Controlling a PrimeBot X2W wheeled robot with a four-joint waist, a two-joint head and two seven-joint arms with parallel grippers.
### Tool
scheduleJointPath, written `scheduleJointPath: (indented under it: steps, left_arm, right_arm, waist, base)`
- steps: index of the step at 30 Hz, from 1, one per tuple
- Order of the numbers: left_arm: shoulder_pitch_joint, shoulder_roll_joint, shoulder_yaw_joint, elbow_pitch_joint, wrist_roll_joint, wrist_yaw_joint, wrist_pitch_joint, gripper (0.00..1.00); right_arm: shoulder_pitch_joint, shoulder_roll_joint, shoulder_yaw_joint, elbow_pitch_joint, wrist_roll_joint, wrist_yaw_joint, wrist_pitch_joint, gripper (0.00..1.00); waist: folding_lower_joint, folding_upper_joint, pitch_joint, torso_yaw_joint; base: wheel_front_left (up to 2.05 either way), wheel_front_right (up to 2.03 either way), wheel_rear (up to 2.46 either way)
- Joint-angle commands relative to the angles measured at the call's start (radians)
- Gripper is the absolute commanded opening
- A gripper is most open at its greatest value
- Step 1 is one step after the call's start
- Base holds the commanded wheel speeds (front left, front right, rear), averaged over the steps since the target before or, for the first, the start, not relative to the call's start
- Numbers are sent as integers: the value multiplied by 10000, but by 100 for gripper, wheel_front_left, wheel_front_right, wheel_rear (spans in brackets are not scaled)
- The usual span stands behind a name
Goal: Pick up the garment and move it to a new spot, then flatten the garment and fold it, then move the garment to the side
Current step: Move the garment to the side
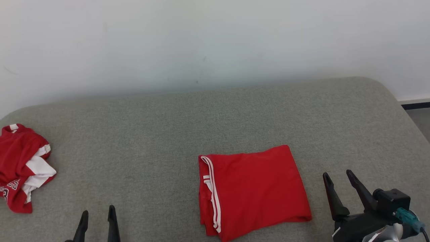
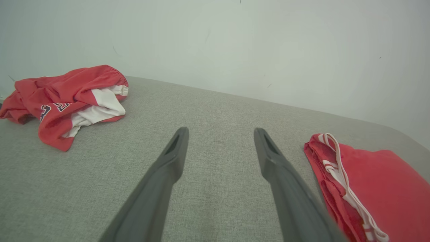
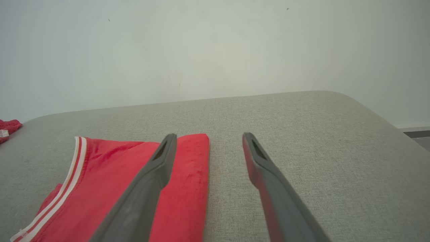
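A pale wall (image 1: 215, 40) backs a grey fabric-covered table (image 1: 151, 134). The head view takes in both claws at once. The left wrist view brings out dark lettering (image 2: 50, 109) on the crumpled red and white garment (image 1: 20, 164) at the table's left end. The right wrist view adds a strip of floor (image 3: 418, 139) past the table's right corner.

The folded red garment (image 1: 258, 188) lies right of centre at the near edge. The right claw (image 1: 337, 172) stands just beside its right edge, apart from it. The left claw (image 1: 97, 209) sits between the two garments, nearer the crumpled one. Both claws gape wide and hold nothing.

The folded garment is a neat, flat rectangle with white stripes (image 1: 213, 195) running along its layered left edge.
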Motion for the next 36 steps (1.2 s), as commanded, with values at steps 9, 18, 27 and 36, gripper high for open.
scheduleJointPath:
  steps: [9,18,27,36]
  left_arm:
    - [-135,4,-176,-111,-181,126,-23,100]
    - [-582,5,-535,-445,-447,254,-23,100]
    - [-939,4,-771,-494,-490,307,-23,100]
    - [-1004,5,-775,-556,-437,300,-23,100]
  right_arm:
    - [-494,316,-565,363,128,-22,1287,100]
    - [-2292,392,-1091,1650,-174,-22,5393,100]
    - [-3059,765,-1187,3067,-806,-22,7847,100]
    - [-2851,956,-902,3105,-1540,15,8899,0]
  waist:
    - [0,0,175,329]
    - [0,0,1063,955]
    - [0,0,1529,1629]
    - [0,0,1548,1626]
  base:
    - [0,0,0]
    - [0,0,0]
    - [0,0,0]
    - [0,0,0]
